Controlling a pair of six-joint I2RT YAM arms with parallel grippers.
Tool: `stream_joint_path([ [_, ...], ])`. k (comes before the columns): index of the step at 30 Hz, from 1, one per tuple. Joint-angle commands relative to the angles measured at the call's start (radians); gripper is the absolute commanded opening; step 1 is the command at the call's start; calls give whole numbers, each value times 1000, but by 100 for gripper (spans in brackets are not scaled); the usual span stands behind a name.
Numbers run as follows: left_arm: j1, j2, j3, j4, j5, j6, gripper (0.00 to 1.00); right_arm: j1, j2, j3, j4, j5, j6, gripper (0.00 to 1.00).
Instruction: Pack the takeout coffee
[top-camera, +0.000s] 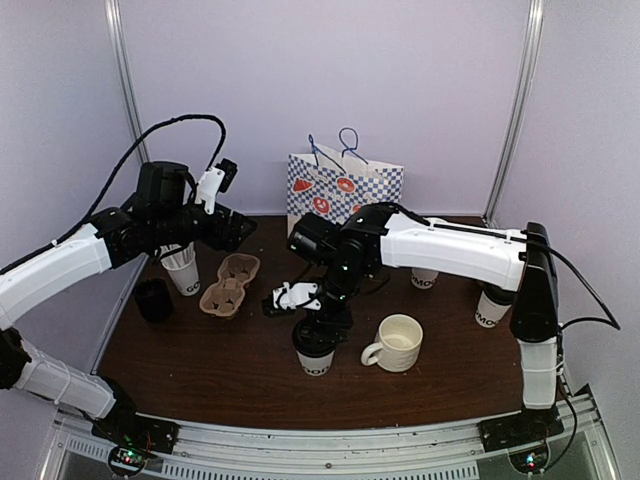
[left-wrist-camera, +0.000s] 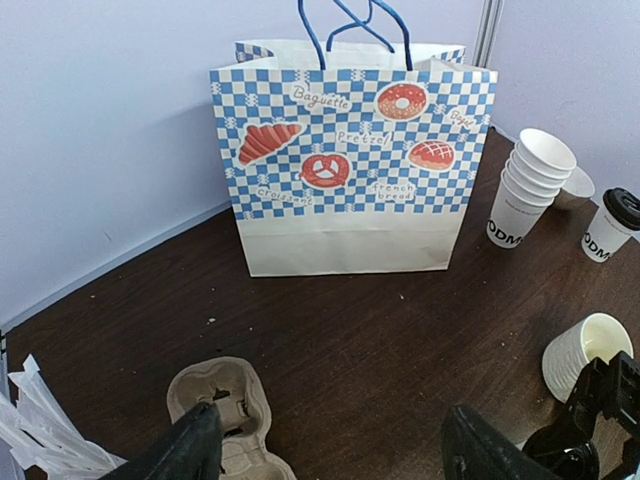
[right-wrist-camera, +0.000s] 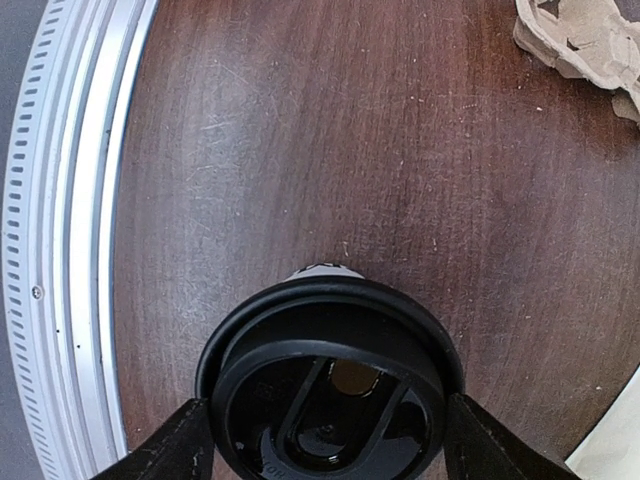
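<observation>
Right gripper (right-wrist-camera: 330, 442) astride lidded cup (right-wrist-camera: 330, 330) (contact unclear)

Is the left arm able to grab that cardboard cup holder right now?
Probably yes. The left gripper hangs open above the empty cardboard cup carrier, and nothing sits between them.

One small white paper cup with a black plastic lid (top-camera: 316, 361) stands upright near the front middle of the dark surface, black letters near its bottom. The other lidded white cup (left-wrist-camera: 608, 226) stands upright far off to the right.
</observation>
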Motion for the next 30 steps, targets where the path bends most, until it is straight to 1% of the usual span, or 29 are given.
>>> stream_joint_path([
  [1, 11, -16, -6, 48, 18, -12, 79, 7, 1, 17, 1, 36, 13, 78],
  [4, 14, -15, -5, 45, 22, -15, 79, 7, -5, 16, 3, 47, 18, 77],
  [7, 16, -11, -5, 44, 26, -16, 79, 10, -6, 9, 3, 51, 13, 85],
  [9, 17, -12, -4, 45, 28, -18, 79, 18, 6, 7, -6, 73, 4, 87],
  [12, 19, -11, -3, 43, 33, -19, 79, 27, 23, 8, -19, 83, 1, 85],
  [17, 21, -10, -3, 44, 37, -22, 79, 28, 15, 12, -15, 78, 13, 76],
  [19, 21, -8, -3, 43, 39, -23, 79, 28, 6, 26, -25, 85, 13, 74],
  [25, 23, -7, -3, 43, 36, -22, 79, 14, -71, 70, -50, 139, 7, 72],
  [30, 25, -10, -5, 42, 27, -18, 79, -60, -132, 116, -84, 133, 25, 72],
])
